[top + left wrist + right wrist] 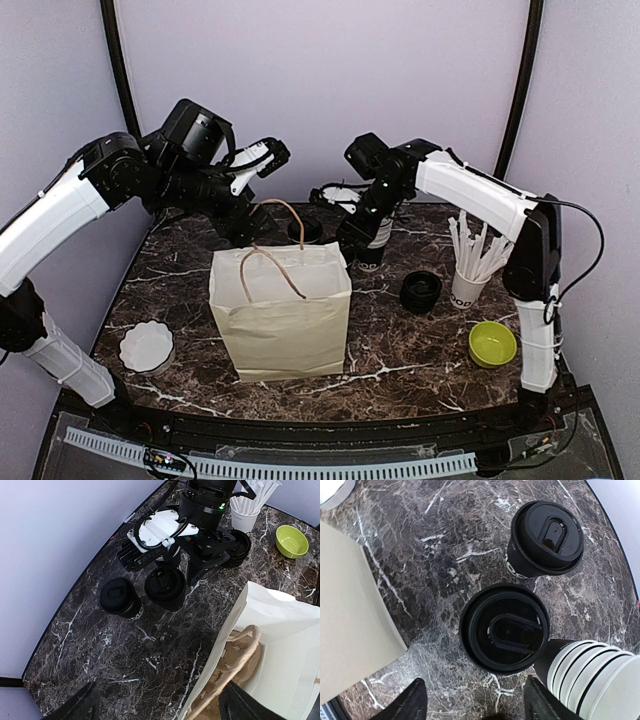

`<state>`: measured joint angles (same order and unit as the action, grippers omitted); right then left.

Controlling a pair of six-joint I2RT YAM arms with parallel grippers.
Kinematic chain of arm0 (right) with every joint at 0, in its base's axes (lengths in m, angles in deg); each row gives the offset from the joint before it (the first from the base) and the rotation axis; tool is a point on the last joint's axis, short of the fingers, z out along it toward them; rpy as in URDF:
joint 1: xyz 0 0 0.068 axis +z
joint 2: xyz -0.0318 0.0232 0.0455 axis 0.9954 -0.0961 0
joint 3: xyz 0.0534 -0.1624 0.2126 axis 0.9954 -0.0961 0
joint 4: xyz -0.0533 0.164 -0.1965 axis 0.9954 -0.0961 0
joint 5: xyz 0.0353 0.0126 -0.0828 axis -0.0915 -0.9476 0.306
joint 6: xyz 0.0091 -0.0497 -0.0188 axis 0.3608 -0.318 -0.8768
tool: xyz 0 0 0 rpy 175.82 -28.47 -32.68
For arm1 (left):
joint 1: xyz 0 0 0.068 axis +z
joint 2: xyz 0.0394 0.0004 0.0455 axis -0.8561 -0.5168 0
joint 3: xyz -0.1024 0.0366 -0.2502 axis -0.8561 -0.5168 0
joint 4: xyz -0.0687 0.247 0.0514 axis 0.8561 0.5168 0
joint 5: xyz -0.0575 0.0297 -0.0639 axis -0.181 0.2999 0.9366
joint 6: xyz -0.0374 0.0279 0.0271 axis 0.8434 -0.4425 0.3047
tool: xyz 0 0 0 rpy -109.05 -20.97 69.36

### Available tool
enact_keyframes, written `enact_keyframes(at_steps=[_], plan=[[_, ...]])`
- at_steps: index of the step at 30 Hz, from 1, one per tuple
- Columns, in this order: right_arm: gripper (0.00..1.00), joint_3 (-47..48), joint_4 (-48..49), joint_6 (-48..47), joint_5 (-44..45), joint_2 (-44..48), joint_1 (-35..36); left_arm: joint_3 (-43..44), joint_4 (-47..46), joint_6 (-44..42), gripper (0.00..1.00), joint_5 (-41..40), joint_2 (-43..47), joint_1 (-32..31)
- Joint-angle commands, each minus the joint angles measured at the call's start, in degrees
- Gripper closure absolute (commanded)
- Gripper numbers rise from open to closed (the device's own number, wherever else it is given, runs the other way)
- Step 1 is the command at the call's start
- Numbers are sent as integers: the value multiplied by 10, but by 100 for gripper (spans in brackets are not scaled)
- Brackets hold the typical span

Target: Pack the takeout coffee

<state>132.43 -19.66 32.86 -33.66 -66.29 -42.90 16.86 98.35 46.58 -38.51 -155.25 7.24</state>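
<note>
- Dark marble table (180, 290), enclosed by pale lilac walls.
- Paper bag (282, 320): cream, mouth open, twine handles; stands at the table's centre.
- Coffee cup A (505, 627) and coffee cup B (547, 537): both capped with black lids, upright on the table behind the bag, near each other but apart.
- Right gripper (475, 682): fingers spread wide above coffee cup A, holding nothing.
- Left gripper (159, 695): fingers wide, empty, raised over the bag's rear edge.
- Nested paper cups (590, 677): just beside coffee cup A.
- Right of the bag: stack of black lids (421, 290), cup of white sticks (468, 275), green bowl (493, 343).
- Left of the bag: white fluted bowl (147, 346).
</note>
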Motion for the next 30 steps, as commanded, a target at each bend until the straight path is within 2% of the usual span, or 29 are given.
enact_keyframes(at_steps=[1,5,9,15,17,27,30], plan=[[29,57,13,5,17,-54,4,-4,-1,3,16,5,19,1],[24,77,13,11,33,-85,4,-2,4,3,16,2,21,2],[24,77,12,14,36,-95,4,-4,5,3,16,2,22,2],[37,72,6,16,27,-97,4,-10,1,2,16,5,19,2],[38,73,3,17,19,-96,4,-9,1,1,16,5,18,2],[33,75,22,15,6,-46,4,-2,5,-1,16,2,22,1],[28,92,27,14,20,-58,4,-2,6,-1,16,3,21,1]])
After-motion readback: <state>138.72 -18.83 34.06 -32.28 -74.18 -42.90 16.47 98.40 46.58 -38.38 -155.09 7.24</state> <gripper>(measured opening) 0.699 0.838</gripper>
